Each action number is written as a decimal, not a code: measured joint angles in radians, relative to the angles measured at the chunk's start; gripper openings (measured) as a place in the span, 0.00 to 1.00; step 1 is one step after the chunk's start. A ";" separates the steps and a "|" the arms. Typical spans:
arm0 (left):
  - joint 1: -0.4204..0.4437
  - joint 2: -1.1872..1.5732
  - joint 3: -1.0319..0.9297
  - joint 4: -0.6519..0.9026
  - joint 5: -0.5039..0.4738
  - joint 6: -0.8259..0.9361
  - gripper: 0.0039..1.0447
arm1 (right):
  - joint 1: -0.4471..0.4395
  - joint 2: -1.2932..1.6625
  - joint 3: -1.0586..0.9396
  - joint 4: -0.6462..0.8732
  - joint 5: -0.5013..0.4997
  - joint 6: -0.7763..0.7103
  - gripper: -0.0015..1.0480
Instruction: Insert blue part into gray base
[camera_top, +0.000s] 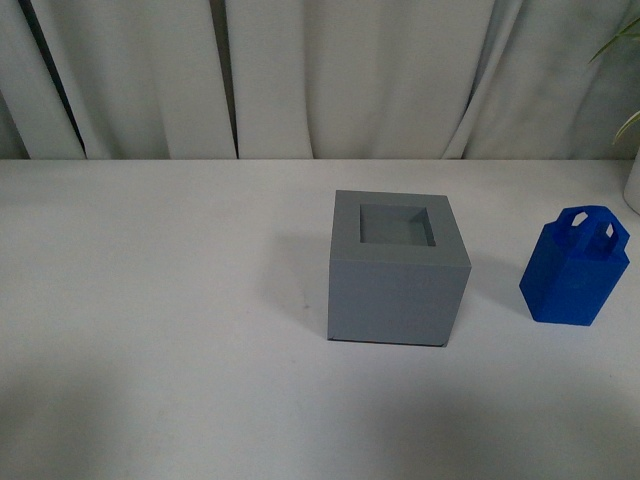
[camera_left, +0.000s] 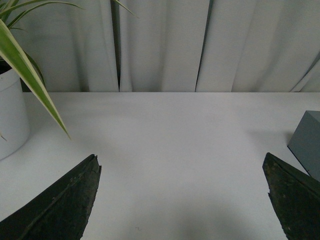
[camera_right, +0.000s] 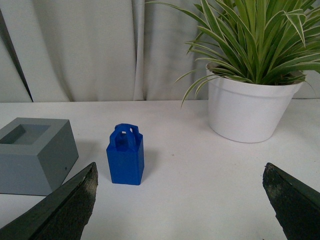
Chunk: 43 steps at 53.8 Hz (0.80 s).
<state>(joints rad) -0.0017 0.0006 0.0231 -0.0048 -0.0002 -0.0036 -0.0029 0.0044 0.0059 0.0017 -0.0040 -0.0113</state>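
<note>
The gray base (camera_top: 398, 268) stands upright on the white table, right of centre, its square recess empty. The blue part (camera_top: 575, 267) stands upright to its right, loop handle on top, apart from the base. In the right wrist view the blue part (camera_right: 125, 155) stands ahead of my right gripper (camera_right: 180, 175), which is open and empty, and the gray base (camera_right: 34, 155) is beside it. My left gripper (camera_left: 182, 167) is open and empty over bare table; only a corner of the gray base (camera_left: 306, 142) shows there. Neither gripper shows in the front view.
A white pot with a green plant (camera_right: 250, 107) stands beyond the blue part in the right wrist view. Another white pot (camera_left: 11, 117) with a leaf shows in the left wrist view. White curtains (camera_top: 320, 75) hang behind the table.
</note>
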 joint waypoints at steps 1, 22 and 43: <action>0.000 0.000 0.000 0.000 0.000 0.000 0.94 | 0.000 0.000 0.000 0.000 0.000 0.000 0.93; 0.000 0.000 0.000 0.000 -0.001 0.000 0.94 | -0.146 0.334 0.082 -0.029 -0.747 -0.115 0.93; 0.000 0.000 0.000 0.000 0.000 0.000 0.94 | 0.098 1.062 0.689 -0.157 -0.646 -0.411 0.93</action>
<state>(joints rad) -0.0017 0.0006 0.0231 -0.0048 -0.0002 -0.0036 0.0952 1.0668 0.6952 -0.1551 -0.6502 -0.4221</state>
